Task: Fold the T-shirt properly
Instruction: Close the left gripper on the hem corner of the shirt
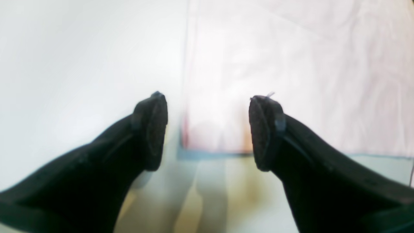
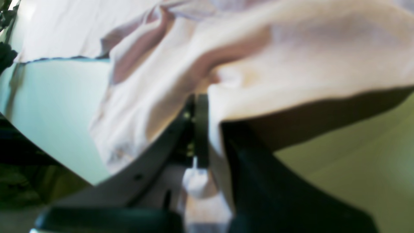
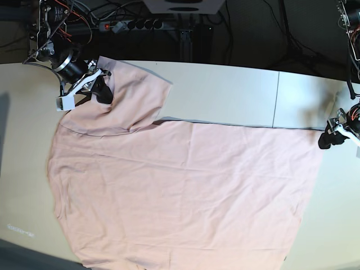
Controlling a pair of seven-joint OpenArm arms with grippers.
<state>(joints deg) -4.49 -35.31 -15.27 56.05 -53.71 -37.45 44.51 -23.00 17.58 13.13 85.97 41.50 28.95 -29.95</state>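
one t-shirt [image 3: 180,191] lies spread plain side up across the desk [image 3: 225,90], its near edge cut off by the base view. two hands: the right hand [image 3: 101,90] pinches a lifted corner, blurred up close; the left hand [image 1: 208,129] is spread at the far corner.

The base view looks straight down from high up on the surface [image 3: 225,90]. Each wrist view sits close behind its own jaws: left at 3 o'clock, right at 10 o'clock, both sharing the shirt [image 3: 180,191].
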